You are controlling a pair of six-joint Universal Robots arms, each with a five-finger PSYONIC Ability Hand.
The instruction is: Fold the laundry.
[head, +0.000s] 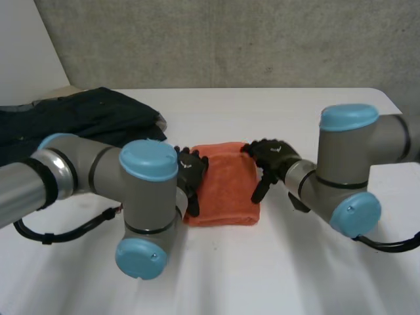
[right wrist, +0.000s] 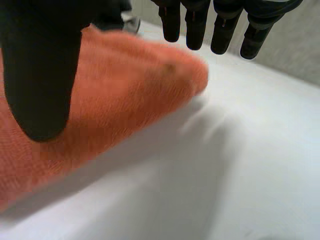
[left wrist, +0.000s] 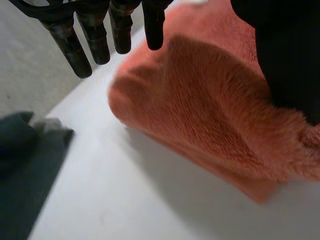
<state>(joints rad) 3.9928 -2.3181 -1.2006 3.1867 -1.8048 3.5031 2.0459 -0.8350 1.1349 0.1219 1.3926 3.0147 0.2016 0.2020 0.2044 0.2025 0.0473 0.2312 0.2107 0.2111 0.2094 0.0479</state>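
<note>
- Head view: you see the orange towel (head: 223, 184) lying folded in a rough rectangle in the middle of the white table (head: 262, 275), between your two hands
- Your left hand (head: 191, 172) is at the towel's left edge, fingertips pointing forward along it
- Check the left wrist view: its fingers (left wrist: 95, 37) are straight and relaxed, tips just past a rounded corner of the towel, gripping nothing; the thumb (left wrist: 290, 55) hangs over the towel's top, and you cannot tell whether it touches
- Your right hand (head: 275, 157) is at the towel's right edge
- In the right wrist view its fingers (right wrist: 195, 25) reach out straight above the towel's far end, open and holding nothing, with the thumb (right wrist: 40, 75) over the cloth
- A heap of dark clothes (head: 79, 121) lies at the table's far left, well apart from the towel
</note>
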